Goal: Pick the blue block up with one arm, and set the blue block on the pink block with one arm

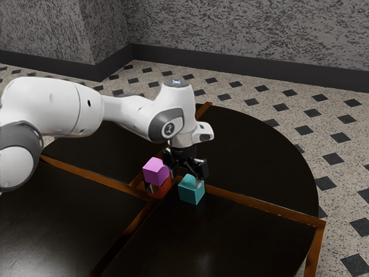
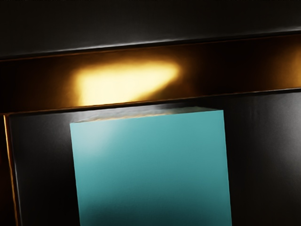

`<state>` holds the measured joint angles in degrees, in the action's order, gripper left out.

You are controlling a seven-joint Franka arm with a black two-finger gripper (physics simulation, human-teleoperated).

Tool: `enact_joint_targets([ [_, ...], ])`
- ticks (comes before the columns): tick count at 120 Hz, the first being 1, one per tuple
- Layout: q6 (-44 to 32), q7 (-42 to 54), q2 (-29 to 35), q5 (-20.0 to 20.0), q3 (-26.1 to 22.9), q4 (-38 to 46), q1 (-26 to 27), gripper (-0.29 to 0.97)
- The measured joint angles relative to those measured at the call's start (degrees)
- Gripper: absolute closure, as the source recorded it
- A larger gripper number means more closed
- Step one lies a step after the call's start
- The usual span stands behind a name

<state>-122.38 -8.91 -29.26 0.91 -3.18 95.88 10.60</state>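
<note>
The blue block (image 1: 191,191), a teal-blue cube, rests on the dark table (image 1: 253,156) just beside a wooden inlay strip. My black gripper (image 1: 192,175) hangs right over it, fingers spread and pointing down, their tips reaching the block's top edge without clamping it. In the wrist view the blue block (image 2: 150,169) looms large directly under the hand. The pink block (image 1: 155,171) stands a short way toward the exterior view's left of the blue one, resting where the wooden inlay strips cross.
Wooden inlay strips (image 1: 259,203) cross the dark round table, and one glows orange in the wrist view (image 2: 127,82). The table's rim curves at the exterior view's right, with checkered floor beyond. The arm's white links come in from the exterior view's left.
</note>
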Motion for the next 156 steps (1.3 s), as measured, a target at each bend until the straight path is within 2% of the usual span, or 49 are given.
enact_joint_targets([
  [94,-0.13,-0.02,-5.33,-0.20,0.02,-3.31,0.10,0.00],
  [131,-0.13,-0.05,-5.28,-0.30,0.02,-3.47,0.11,0.24],
  [156,-0.15,-0.15,-5.13,-0.18,-0.03,-3.48,-0.01,0.27],
])
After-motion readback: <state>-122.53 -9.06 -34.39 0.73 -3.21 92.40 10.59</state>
